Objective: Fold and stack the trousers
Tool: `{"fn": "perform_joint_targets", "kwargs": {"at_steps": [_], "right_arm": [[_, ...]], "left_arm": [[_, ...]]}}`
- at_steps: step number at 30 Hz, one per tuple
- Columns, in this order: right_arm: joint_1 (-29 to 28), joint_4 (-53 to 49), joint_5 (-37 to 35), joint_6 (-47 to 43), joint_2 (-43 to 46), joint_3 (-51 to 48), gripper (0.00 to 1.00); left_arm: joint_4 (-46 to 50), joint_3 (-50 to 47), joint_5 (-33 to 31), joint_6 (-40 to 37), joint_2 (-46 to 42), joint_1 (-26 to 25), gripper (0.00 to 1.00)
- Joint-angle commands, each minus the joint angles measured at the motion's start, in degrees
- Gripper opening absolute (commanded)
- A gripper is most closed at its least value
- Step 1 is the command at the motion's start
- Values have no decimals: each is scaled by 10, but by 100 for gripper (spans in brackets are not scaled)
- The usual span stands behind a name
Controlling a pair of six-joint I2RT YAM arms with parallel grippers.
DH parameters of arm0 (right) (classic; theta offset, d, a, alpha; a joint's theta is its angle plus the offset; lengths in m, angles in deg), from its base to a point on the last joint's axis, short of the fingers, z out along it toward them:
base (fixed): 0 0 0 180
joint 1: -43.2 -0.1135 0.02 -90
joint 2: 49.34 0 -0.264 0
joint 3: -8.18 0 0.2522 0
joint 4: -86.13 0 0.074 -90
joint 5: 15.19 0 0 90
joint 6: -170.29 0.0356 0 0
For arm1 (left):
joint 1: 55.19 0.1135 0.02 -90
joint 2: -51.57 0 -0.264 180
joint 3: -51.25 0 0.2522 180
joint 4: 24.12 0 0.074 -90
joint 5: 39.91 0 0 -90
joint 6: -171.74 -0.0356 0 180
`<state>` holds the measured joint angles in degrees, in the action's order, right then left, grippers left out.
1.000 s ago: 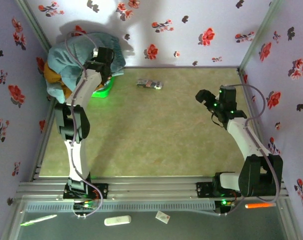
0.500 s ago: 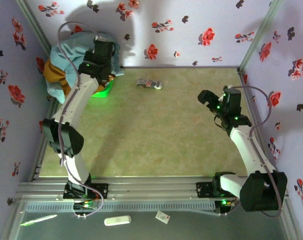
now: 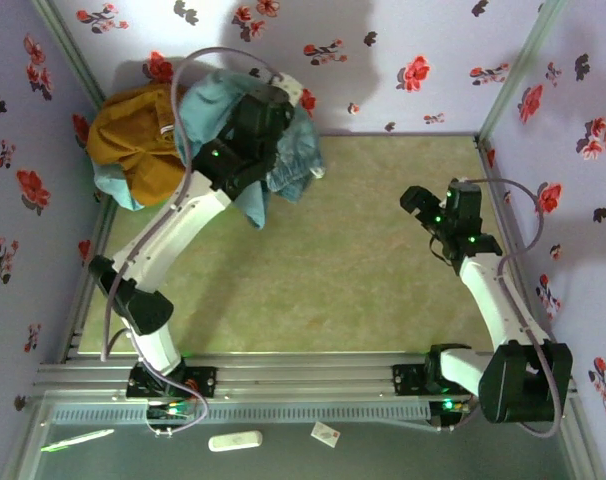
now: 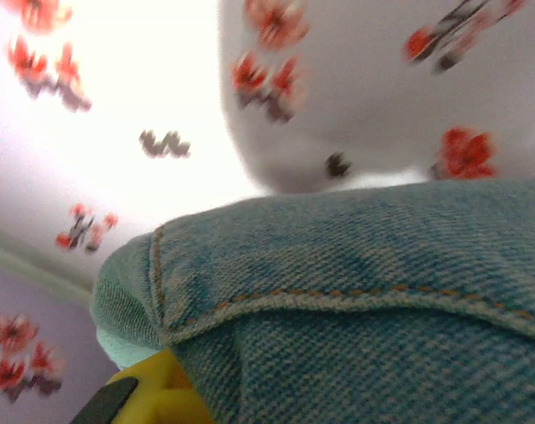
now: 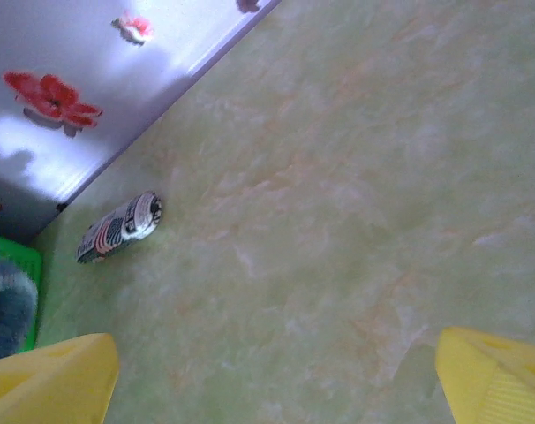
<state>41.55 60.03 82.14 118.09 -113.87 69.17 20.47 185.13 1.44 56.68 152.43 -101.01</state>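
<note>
Grip on the trousers (image 3: pixel 295 165) over the table's (image 3: pixel 313 280) far left corner

Clamped on the denim, the left gripper (image 3: pixel 271 125) holds a seamed fold pressed right across its wrist camera, and the cloth hangs from it against the flowered wall (image 3: pixel 383 60). Just left of it lies a heaped mustard-yellow garment (image 3: pixel 133 135) with a pale teal cloth (image 3: pixel 111 183) beneath. The right gripper (image 5: pixel 272 380) hovers over the table's right side, fingers spread wide with nothing between them. Ahead of it a small patterned packet (image 5: pixel 119 228) lies near the far edge, beside a green basket (image 5: pixel 7 269).

light: bright, even | left wrist — wall (image 4: pixel 144 106) glare, blur | shadows — soft
</note>
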Motion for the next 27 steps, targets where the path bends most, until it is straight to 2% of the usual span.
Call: {"fn": "perform_joint_targets", "kwargs": {"at_steps": [1, 4, 7, 10, 13, 17, 20, 21, 22, 23, 24, 25, 27], "right_arm": [[11, 2, -31, 28, 10, 22, 93], [22, -7, -41, 32, 11, 31, 92], [32, -24, -44, 34, 15, 37, 92], [34, -29, -42, 34, 16, 29, 92], [34, -31, -35, 32, 13, 15, 91], [35, -37, -20, 23, 0, 9, 91], [35, -44, -11, 18, 1, 8, 91], [35, -48, -10, 16, 4, 8, 91], [35, -52, -7, 14, 7, 8, 91], [35, -56, -3, 13, 10, 7, 91], [34, -60, 5, 9, 14, 6, 91], [34, -60, 13, 7, 18, 3, 91], [33, -63, 28, 9, 27, -8, 91]], "left_arm": [[-58, 86, -24, -30, -12, -64, 0], [-61, 97, -53, -41, -10, -134, 0], [-30, 89, -109, -8, -7, -181, 0], [51, 15, -130, 146, -33, -184, 0], [86, -139, -127, 318, -80, -170, 0], [126, -339, -48, 537, -141, -131, 0], [113, -484, 10, 626, -202, -114, 0], [119, -518, 26, 646, -221, -111, 18], [126, -543, 43, 653, -236, -108, 44], [140, -560, 63, 652, -254, -107, 75], [164, -567, 71, 655, -268, -106, 90], [186, -566, 78, 653, -280, -106, 99], [236, -545, 88, 635, -299, -106, 100]]}}
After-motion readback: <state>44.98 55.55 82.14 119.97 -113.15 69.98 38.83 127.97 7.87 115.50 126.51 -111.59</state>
